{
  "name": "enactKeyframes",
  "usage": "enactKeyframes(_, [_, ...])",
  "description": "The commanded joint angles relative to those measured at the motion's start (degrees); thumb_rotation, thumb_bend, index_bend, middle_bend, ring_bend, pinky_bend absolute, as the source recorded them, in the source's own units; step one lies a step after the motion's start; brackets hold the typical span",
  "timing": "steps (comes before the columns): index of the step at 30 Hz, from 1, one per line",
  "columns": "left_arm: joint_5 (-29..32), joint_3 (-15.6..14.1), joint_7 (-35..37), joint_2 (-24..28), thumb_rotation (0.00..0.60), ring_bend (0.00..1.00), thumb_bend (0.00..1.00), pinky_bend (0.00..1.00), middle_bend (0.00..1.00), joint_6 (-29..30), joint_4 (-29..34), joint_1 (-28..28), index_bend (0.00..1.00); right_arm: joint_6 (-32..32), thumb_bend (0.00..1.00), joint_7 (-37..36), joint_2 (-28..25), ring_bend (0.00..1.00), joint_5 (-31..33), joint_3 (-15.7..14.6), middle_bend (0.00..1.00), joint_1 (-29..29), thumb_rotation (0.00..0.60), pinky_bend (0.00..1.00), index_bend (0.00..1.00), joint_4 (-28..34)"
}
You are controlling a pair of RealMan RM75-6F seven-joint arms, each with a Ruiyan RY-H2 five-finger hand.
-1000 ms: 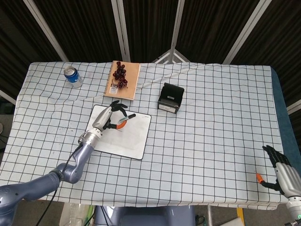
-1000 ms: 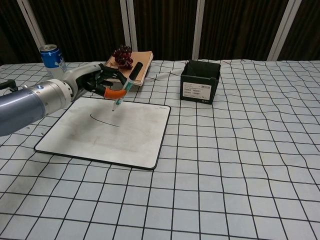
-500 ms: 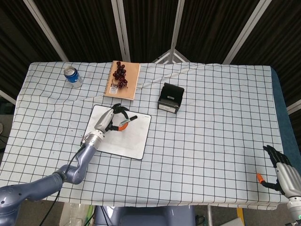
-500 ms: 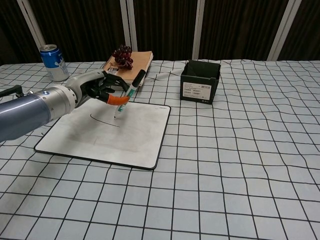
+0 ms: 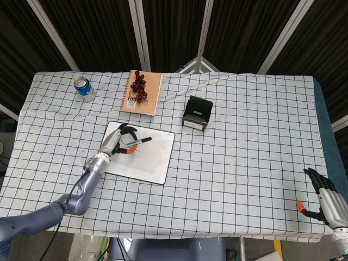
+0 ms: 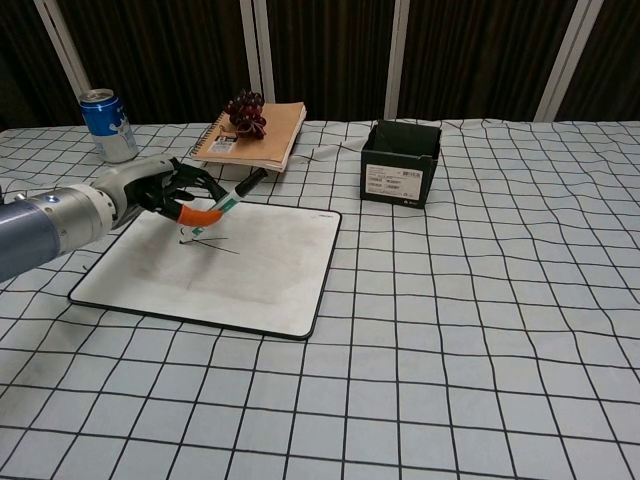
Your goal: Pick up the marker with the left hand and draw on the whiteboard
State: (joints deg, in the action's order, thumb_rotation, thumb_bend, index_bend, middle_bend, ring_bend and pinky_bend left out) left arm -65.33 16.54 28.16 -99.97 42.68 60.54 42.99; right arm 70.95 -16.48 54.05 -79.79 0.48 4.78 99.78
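**Marker tip on the whiteboard**

The left hand [image 6: 155,190] grips the marker [image 6: 222,203], a slim pen with a white barrel, a green band by the fingers and a black cap end pointing far-right. It slants low, its tip touching the whiteboard [image 6: 260,270] at the left end of a thin dark curved line [image 6: 212,243]. The board is white with a dark rim and lies flat on the checked worktop [image 6: 480,330]. The right hand [image 5: 329,202] hovers at the near right edge, fingers loosely spread, holding nothing. Far left stands a can [image 6: 108,125].
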Motion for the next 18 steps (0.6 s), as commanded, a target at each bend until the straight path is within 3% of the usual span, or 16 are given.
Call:
enactKeyframes(1, [0.22,-1.54,-1.13,2.55,0.600,0.03,0.57,0.07,0.23,0.42,2.72,-2.07,0.71,0.24,0.35,0.13,0.05,0.00,-0.16,0.03,0.00,-0.03,0.600,0.00,0.00,0.03])
enactKeyframes(6, [0.86,-1.42,-0.49,6.61,0.600,0.03,0.57,0.07,0.23,2.61,7.62,-5.00,0.71,0.79,0.35,0.15,0.07,0.00,-0.66,-0.01,0.00,-0.18,0.600,0.00,0.00,0.09])
enactKeyframes(12, [3.12,4.40,6.10,10.73,0.600,0.03,0.57,0.07,0.23,5.90,14.36,-6.94,0.71,1.22,0.35,-0.33,-0.03,0.00,-1.11,-0.08,0.00,-0.33,0.600,0.00,0.00,0.14])
enactKeyframes(18, [4.32,7.11,4.56,12.16,0.600,0.03,0.56,0.07,0.23,6.24,15.71,-5.45,0.71,0.71,0.35,-0.63,0.02,0.00,-1.01,-0.07,0.00,-0.08,0.600,0.00,0.00,0.04])
